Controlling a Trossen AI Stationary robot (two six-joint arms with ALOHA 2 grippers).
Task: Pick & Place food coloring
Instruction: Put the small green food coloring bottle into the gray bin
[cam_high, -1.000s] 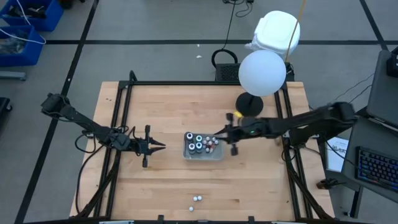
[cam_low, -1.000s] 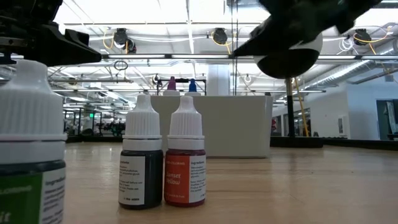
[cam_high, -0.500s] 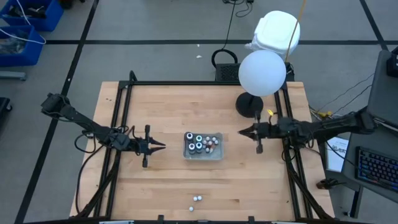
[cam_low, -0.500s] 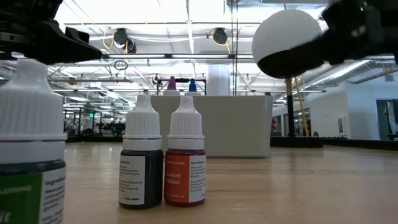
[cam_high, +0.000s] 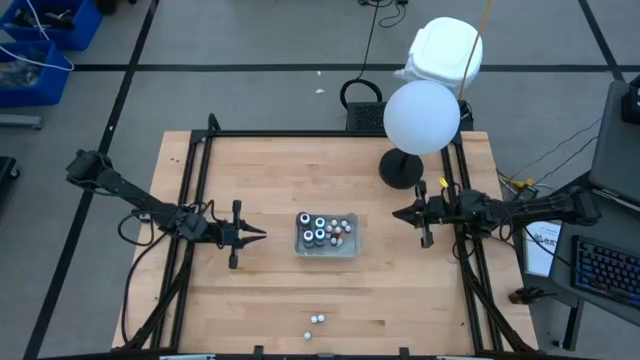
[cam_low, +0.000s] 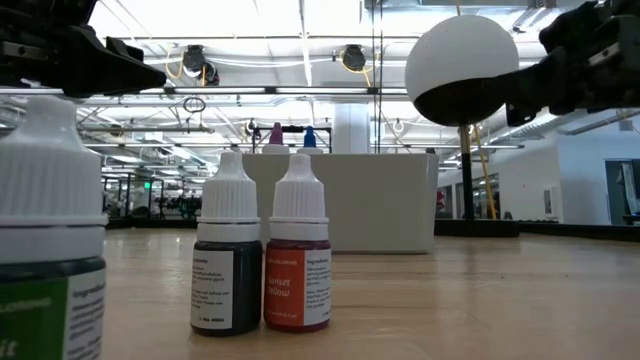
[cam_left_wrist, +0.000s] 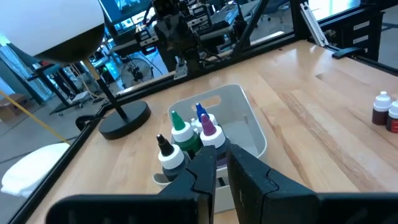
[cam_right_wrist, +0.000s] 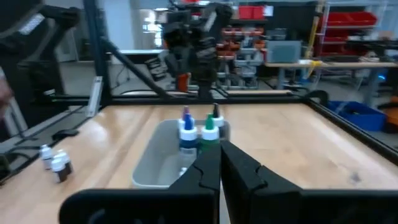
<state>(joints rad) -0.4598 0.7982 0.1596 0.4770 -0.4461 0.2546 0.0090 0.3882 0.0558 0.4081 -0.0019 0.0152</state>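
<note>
Several food coloring bottles stand upright in a small clear tray at mid-table; their coloured tips show in the left wrist view and in the right wrist view. Two more food coloring bottles stand on their bases near the table's front edge, a dark one and an orange one. My left gripper hovers left of the tray, open by a narrow gap. My right gripper hovers right of the tray, shut and holding nothing.
A lamp with a white globe and a black round foot stands at the far right of the table. Another bottle stands very close to the low camera. A black frame runs along the table's sides.
My right gripper has drawn back from the right side of the tray toward the table's right edge, and now hovers well clear of the tray. The bottles and the tray have stayed where they were.
</note>
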